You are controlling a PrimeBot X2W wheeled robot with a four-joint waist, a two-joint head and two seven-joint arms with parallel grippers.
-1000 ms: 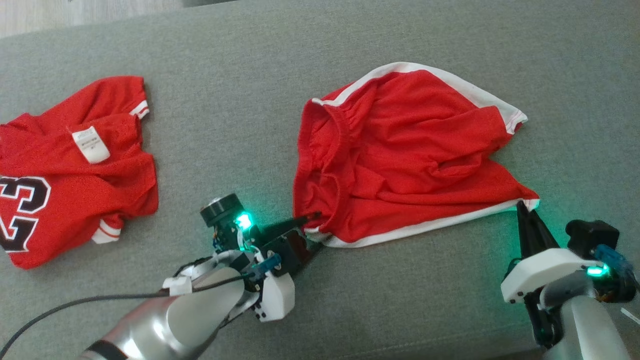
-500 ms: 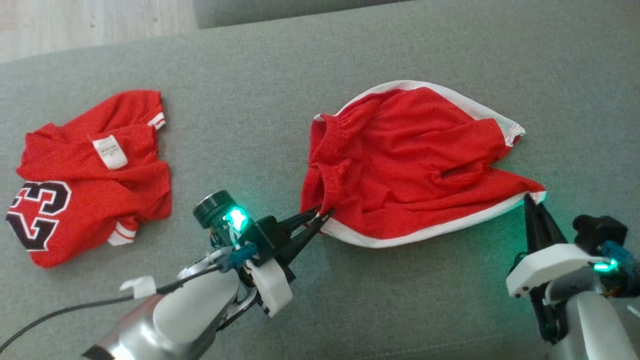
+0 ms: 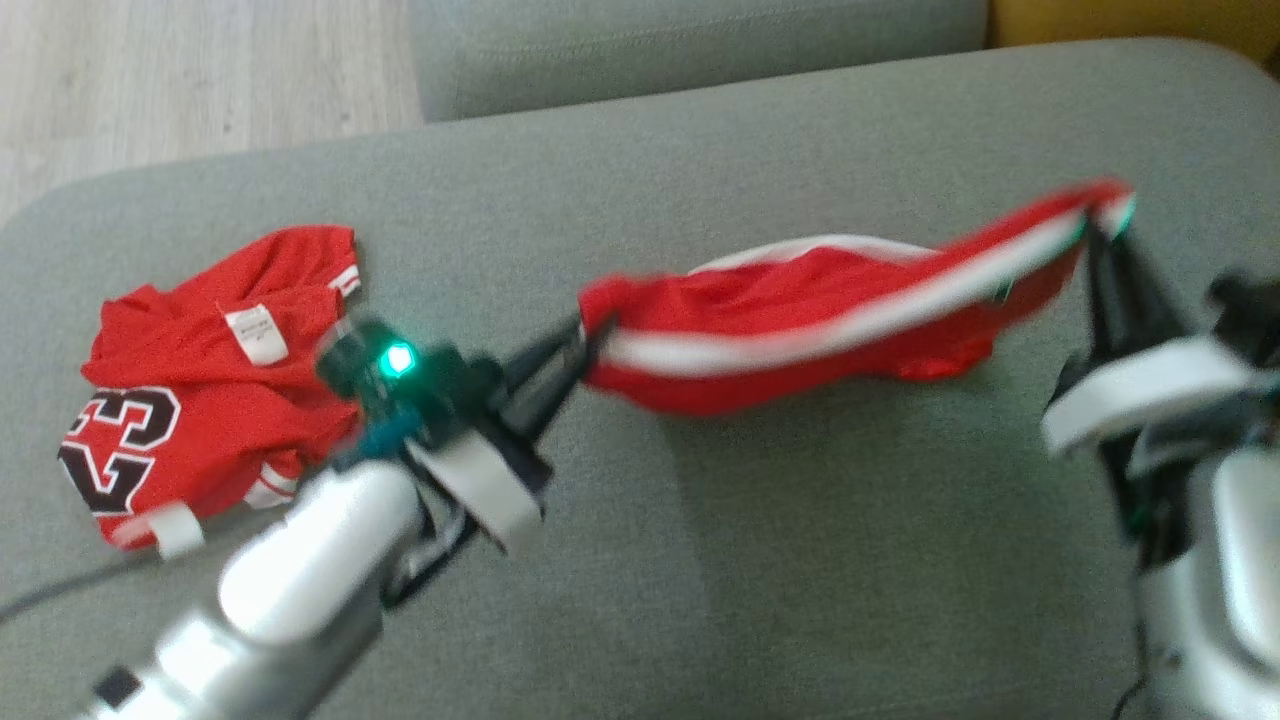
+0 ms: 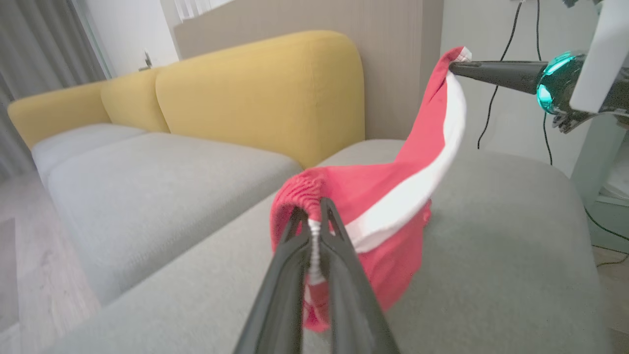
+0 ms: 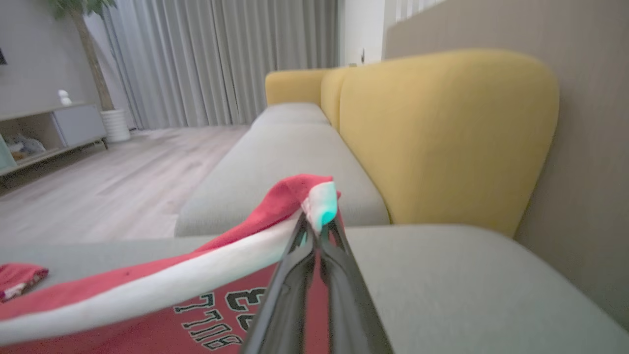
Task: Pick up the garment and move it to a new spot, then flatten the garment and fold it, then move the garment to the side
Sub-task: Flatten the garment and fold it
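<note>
Above the grey sofa cushion (image 3: 800,560) the red shorts (image 3: 800,345) now hang stretched, lifted from where they lay crumpled a second ago. My left gripper (image 3: 578,345) has just clenched on the waistband; my right gripper (image 3: 1098,228) pinches the white-trimmed hem corner. The move can begin.

The left gripper (image 3: 588,332) and the right gripper (image 3: 1097,225) are each showing two long dark tapering fingers (image 4: 344,275) on a white bracket (image 3: 480,490). The rounded forearms (image 3: 300,570) are shining silvery, and a green light (image 3: 400,358) is glowing at each wrist.
</note>
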